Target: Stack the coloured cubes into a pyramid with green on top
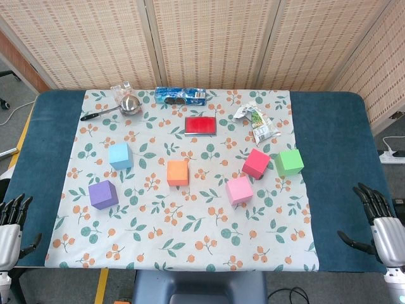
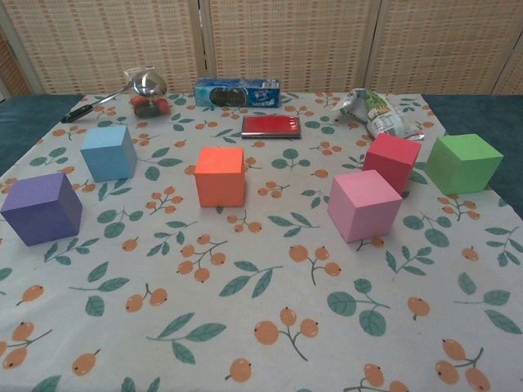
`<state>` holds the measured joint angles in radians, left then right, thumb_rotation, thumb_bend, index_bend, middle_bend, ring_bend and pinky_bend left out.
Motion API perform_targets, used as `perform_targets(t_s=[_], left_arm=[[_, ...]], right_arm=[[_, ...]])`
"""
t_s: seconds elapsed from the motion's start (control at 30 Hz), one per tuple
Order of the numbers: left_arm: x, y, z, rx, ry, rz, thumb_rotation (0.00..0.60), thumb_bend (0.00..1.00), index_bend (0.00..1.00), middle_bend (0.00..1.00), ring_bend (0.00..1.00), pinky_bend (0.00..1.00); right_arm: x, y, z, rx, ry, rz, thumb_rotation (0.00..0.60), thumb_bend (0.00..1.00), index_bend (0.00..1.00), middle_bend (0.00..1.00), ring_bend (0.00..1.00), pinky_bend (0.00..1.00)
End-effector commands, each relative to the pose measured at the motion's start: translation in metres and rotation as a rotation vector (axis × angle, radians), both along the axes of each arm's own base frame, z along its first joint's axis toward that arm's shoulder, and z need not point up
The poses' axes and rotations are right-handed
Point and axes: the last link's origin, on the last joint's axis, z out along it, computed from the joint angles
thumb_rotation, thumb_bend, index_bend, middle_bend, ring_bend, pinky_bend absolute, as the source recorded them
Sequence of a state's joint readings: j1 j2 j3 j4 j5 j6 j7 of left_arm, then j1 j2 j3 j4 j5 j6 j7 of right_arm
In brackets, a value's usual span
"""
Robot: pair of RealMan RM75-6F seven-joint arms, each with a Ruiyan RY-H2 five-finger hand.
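my left hand is cut off at the frame edge, fingers apart, empty; right hand likewise, both off the tablecloth. green cube sits near its right edge.

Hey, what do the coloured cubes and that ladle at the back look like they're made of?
Cubes such as the orange cube look like matte foam or painted wood: flat colour, no glare. The ladle looks like polished metal, with a mirror-bright bowl.
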<state>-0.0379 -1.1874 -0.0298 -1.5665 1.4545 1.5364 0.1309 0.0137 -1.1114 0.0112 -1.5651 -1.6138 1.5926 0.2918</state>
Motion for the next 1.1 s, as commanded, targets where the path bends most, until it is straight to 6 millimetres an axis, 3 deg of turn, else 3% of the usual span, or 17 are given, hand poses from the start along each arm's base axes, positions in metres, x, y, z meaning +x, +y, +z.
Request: perform_targets(t_s=[0.03, 0.2, 0.33, 0.6, 0.93, 1.1], left_arm=[[0.003, 0.002, 0.001, -0.004, 0.001, -0.018, 0.600, 0.32, 0.05, 0.00, 0.00, 0.00], [0.013, 0.017, 0.009, -0.040, -0.011, -0.070, 0.600, 0.32, 0.05, 0.00, 0.00, 0.00], [0.027, 0.041, 0.017, -0.071, -0.022, -0.129, 0.600, 0.32, 0.06, 0.00, 0.00, 0.00], [0.060, 0.120, 0.019, -0.217, -0.105, -0.154, 0.600, 0.32, 0.10, 0.01, 0.00, 0.00], [0.084, 0.225, -0.007, -0.316, -0.095, -0.030, 0.600, 0.32, 0.07, 0.01, 0.00, 0.01], [0.088, 0.258, -0.024, -0.350, -0.139, 0.045, 0.600, 0.32, 0.02, 0.00, 0.00, 0.01]], right_arm=[[0.003, -0.001, 0.002, 0.001, -0.010, 0.011, 0.600, 0.00, 0.00, 0.00, 0.00, 0.00], [0.005, -0.003, 0.008, -0.004, -0.011, 0.035, 0.600, 0.00, 0.00, 0.00, 0.00, 0.00], [0.008, -0.005, 0.013, -0.002, -0.014, 0.058, 0.600, 0.00, 0.00, 0.00, 0.00, 0.00], [0.017, -0.016, 0.015, 0.016, -0.010, 0.106, 0.600, 0.00, 0.00, 0.00, 0.00, 0.00], [0.030, -0.025, 0.030, -0.020, 0.028, 0.135, 0.600, 0.00, 0.00, 0.00, 0.00, 0.00], [0.030, -0.027, 0.029, -0.016, 0.027, 0.122, 0.600, 0.00, 0.00, 0.00, 0.00, 0.00]])
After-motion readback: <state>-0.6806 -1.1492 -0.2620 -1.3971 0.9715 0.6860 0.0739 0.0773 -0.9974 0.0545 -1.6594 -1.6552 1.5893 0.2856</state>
